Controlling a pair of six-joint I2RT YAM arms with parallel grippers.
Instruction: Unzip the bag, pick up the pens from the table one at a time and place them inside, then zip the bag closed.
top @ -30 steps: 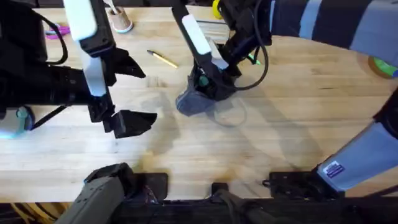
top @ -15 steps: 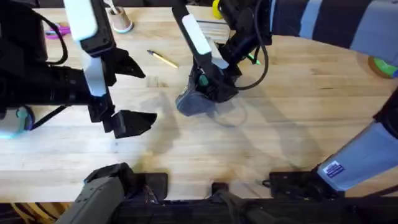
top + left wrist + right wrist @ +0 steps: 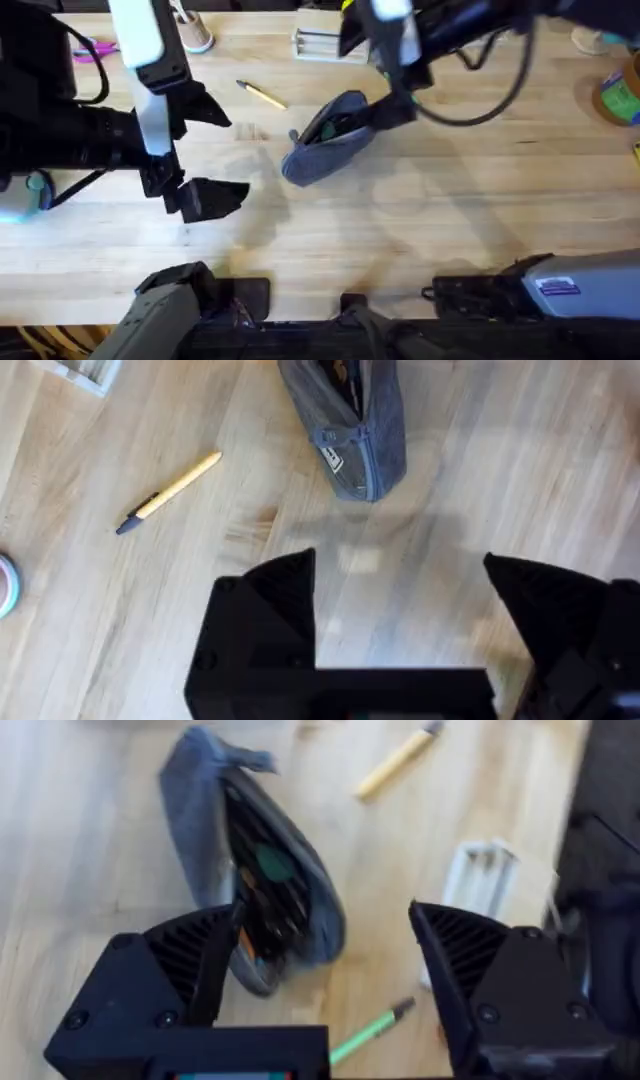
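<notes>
The blue-grey bag [image 3: 325,142] lies mid-table with its zipper open, dark things and a bit of green showing in its mouth [image 3: 262,880]. The yellow pen [image 3: 262,95] rests on the table [image 3: 450,220] to the bag's far left, and also shows in the left wrist view [image 3: 170,492]. A green pen [image 3: 370,1032] lies on the wood beside the bag, between my right fingers. My right gripper [image 3: 375,75] hovers open just beyond the bag's right end [image 3: 325,920]. My left gripper [image 3: 215,150] hangs open left of the bag [image 3: 350,420], nothing in it [image 3: 395,575].
A white slotted block [image 3: 325,45] sits behind the bag. Pink scissors [image 3: 92,48] and a small cup [image 3: 195,35] are at the back left. A tape roll [image 3: 615,100] lies at the right edge, another roll [image 3: 35,188] at the left.
My right arm has lifted off the bag and swung back and to the right, uncovering it. The bag shifted slightly. The left arm has stayed still.
</notes>
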